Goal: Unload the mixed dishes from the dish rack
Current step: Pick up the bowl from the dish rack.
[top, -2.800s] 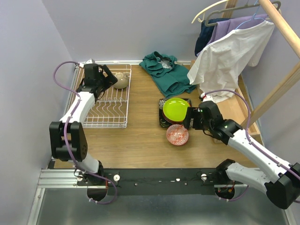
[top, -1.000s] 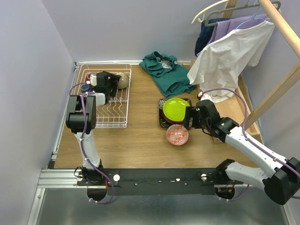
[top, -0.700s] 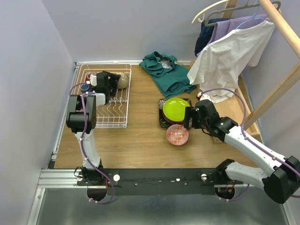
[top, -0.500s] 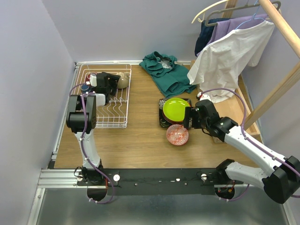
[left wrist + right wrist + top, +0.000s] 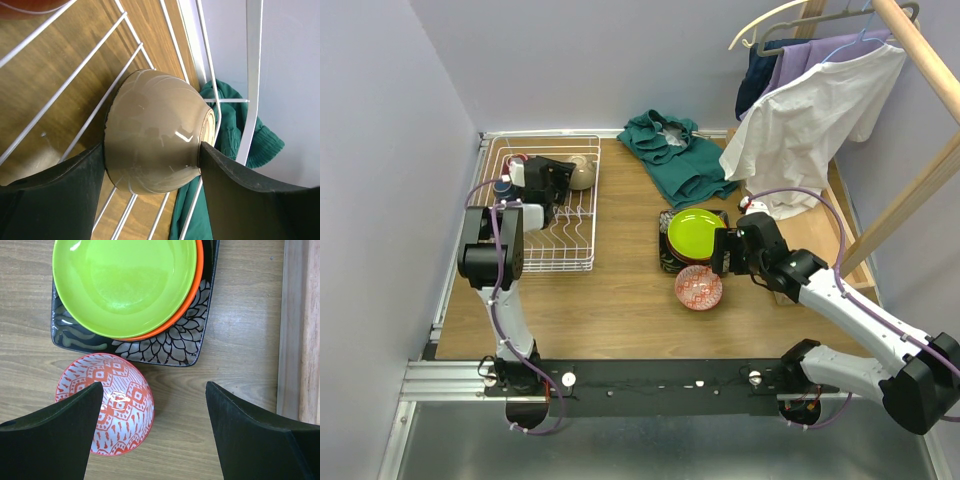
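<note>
Well, the wire rack (image 5: 566, 262) sits at the far left of the table (image 5: 620, 310), with the beige bowl (image 5: 155, 140) tipped on its side against its far right wires. A green plate (image 5: 125, 282) tops the unloaded stack beside a red-patterned bowl (image 5: 112, 407), under the spread-open right gripper (image 5: 154, 386). The left gripper (image 5: 152, 150) pinches the beige bowl, rim to base. Lift straight up to clear the wires before swinging right, because the glazed curve may slip.

We see a wooden bench (image 5: 620, 310) enclosed by pale lilac walls (image 5: 570, 60). A green garment (image 5: 675, 160) lies crumpled at the back, and shirts (image 5: 810, 110) hang from a wooden rail (image 5: 920, 55) on the right.
</note>
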